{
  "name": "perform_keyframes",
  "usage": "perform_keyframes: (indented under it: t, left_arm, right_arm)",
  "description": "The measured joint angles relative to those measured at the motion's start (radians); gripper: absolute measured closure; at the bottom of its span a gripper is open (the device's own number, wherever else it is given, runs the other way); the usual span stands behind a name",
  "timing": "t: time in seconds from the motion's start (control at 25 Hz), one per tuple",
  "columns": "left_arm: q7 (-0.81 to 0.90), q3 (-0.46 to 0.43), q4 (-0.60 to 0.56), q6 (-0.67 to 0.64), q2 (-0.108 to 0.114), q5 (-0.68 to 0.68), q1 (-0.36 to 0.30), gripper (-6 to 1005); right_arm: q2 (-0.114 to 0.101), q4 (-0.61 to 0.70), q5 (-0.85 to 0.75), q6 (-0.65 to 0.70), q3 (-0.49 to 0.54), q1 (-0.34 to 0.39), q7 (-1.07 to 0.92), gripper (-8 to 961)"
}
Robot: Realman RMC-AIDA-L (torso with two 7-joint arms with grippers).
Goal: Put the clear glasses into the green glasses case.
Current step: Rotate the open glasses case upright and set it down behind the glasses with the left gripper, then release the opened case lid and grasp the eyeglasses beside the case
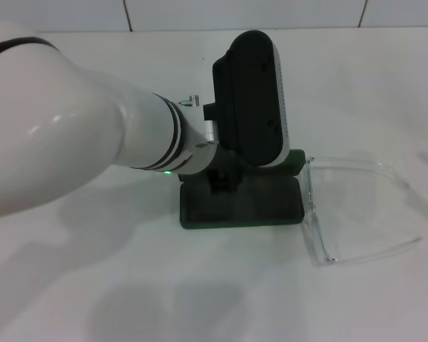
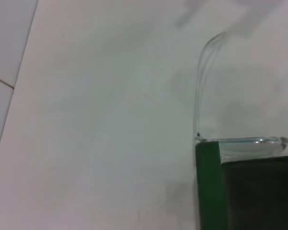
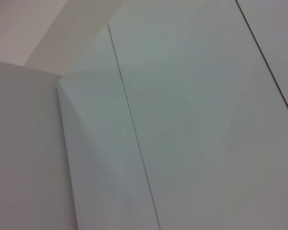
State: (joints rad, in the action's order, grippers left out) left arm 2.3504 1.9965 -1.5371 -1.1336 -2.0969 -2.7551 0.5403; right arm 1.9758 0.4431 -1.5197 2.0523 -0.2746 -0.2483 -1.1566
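- Clear glasses on the white bench, right of centre toward its right edge, unfolded, front frame touching the right end of the green glasses case.
- Long axis of the front frame running from the far edge toward the near edge of the bench, alongside the case's short right end; both arms trailing away toward the right edge.
- Left arm's wrist directly above the case, with the glasses off to its right; left jaws hidden under the black camera housing, so openness and any hold cannot be told.
- In the left wrist view, a green case wall with dark lining beside it, clear frame along the case's end, 1 clear arm curving away over the bench.
- Case lying open, judging by the lining on show; nothing visible inside, glasses not yet in it.
- Right gripper out of the head view; its wrist camera showing only pale wall panels, so likely parked.
- Left arm clearly the nearer; next move probably drawing back up from the case, opening the jaws first if they hold it.
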Motion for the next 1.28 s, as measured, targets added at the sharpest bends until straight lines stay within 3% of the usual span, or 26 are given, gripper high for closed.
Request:
perform_keyframes:
  t: [0.44,0.64,0.76,0.88,1.04,1.16,1.28]
  left_arm:
    - [0.002,0.000,-0.021,-0.007,0.000,0.009,-0.003,702]
    - [0.006,-0.020,-0.104,-0.027,0.001,0.021,-0.032,539]
    - [0.004,-0.055,-0.170,-0.050,0.003,0.052,-0.052,527]
    - [-0.019,-0.159,-0.265,-0.068,0.005,0.179,-0.094,516]
    - [-0.138,-0.450,-0.326,-0.122,0.006,0.577,-0.151,517]
    - [-0.264,-0.716,-0.267,-0.254,0.009,0.972,-0.188,517]
    - [-0.325,-0.889,-0.180,-0.405,0.009,1.180,-0.200,518]
  right_arm:
    - [0.000,0.000,-0.002,-0.004,-0.001,0.001,0.005,239]
    - [0.000,0.002,-0.005,-0.014,-0.012,0.002,0.013,240]
    - [-0.001,0.017,-0.006,-0.021,-0.056,0.000,0.013,240]
    - [-0.005,0.059,-0.007,-0.054,-0.160,-0.007,-0.002,241]
    - [-0.012,0.217,-0.033,-0.173,-0.355,-0.018,-0.159,242]
    - [-0.015,0.331,-0.135,-0.268,-0.435,-0.055,-0.326,242]
    - [-0.015,0.416,-0.271,-0.293,-0.455,-0.121,-0.501,243]
